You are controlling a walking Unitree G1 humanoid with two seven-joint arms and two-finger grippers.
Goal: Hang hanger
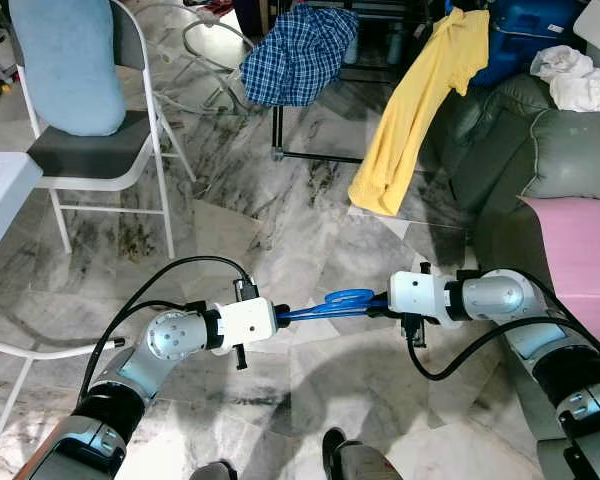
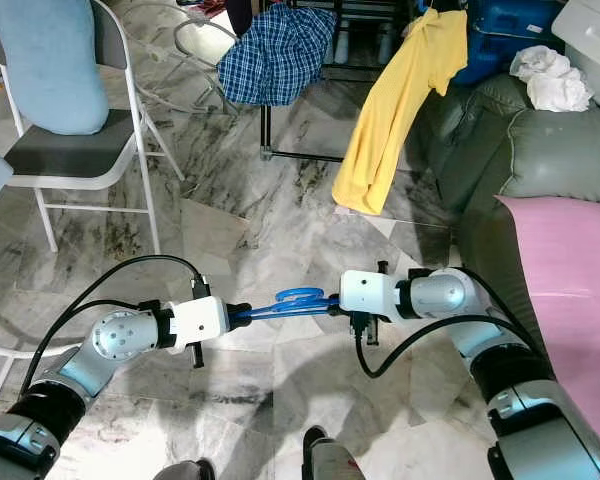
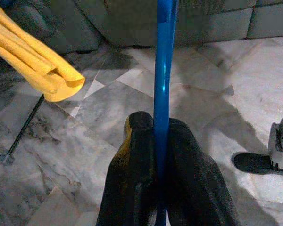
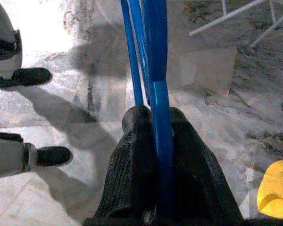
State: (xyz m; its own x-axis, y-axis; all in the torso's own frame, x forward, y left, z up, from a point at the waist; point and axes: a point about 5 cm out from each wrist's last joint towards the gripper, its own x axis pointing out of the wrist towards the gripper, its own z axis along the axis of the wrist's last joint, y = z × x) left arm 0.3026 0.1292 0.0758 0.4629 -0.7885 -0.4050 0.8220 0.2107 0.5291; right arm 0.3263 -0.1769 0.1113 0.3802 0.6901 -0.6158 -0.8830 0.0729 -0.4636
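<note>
Holding the blue hanger [image 1: 325,305] level, left gripper [image 1: 280,316] and right gripper [image 1: 380,303] jaws clamped on its ends; best keep both grips firm while carrying it to the far rack [image 1: 315,155].

The robot has two silver, rounded arms with black joint bands and white box-shaped wrist housings. Black cables loop from each forearm to its wrist. The left end effector [image 3: 160,183] and right end effector [image 4: 155,188] each carry two thick, matte black fingers.
</note>
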